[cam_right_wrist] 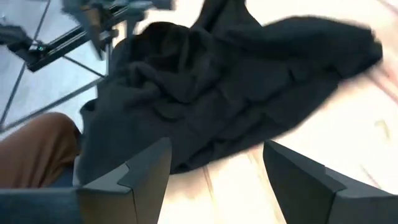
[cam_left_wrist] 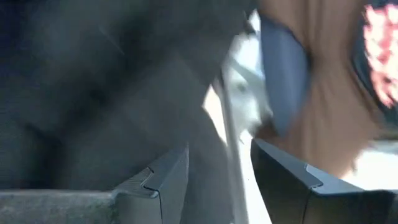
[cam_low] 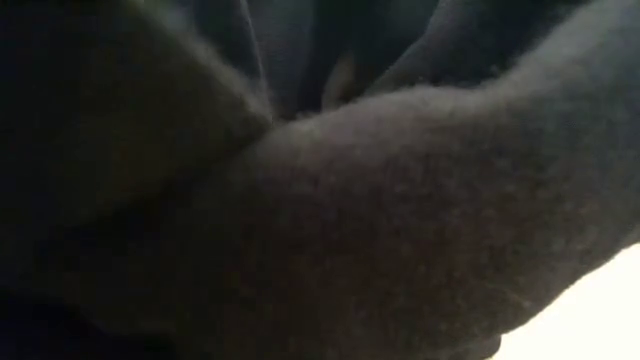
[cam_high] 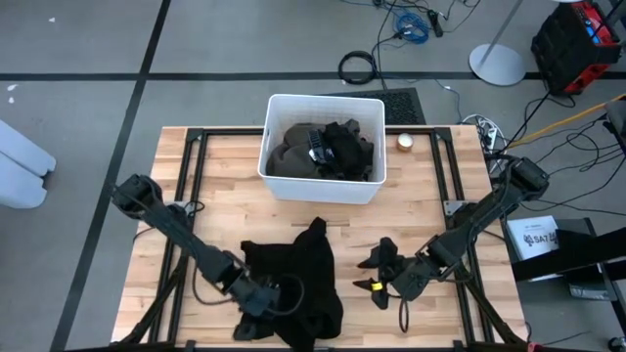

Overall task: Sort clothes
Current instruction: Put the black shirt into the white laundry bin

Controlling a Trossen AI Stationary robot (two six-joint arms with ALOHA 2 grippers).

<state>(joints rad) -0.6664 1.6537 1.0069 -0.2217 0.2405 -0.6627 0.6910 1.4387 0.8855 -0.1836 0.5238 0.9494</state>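
The wooden table (cam_high: 421, 186) is seen from above, with the white bin (cam_high: 323, 186) at its far middle — dark clothes (cam_high: 328, 152) piled inside. A black garment (cam_high: 293, 279) is spread at the near edge, partly draped over it. The left gripper (cam_high: 256, 305) is raised at the garment's near-left corner, fingers (cam_left_wrist: 158, 183) parted with cloth between them; a firm hold cannot be told. The right gripper (cam_high: 380, 274) is held open and empty beside the garment. Risk judged — the garment could slide off the table if tugged nearward.
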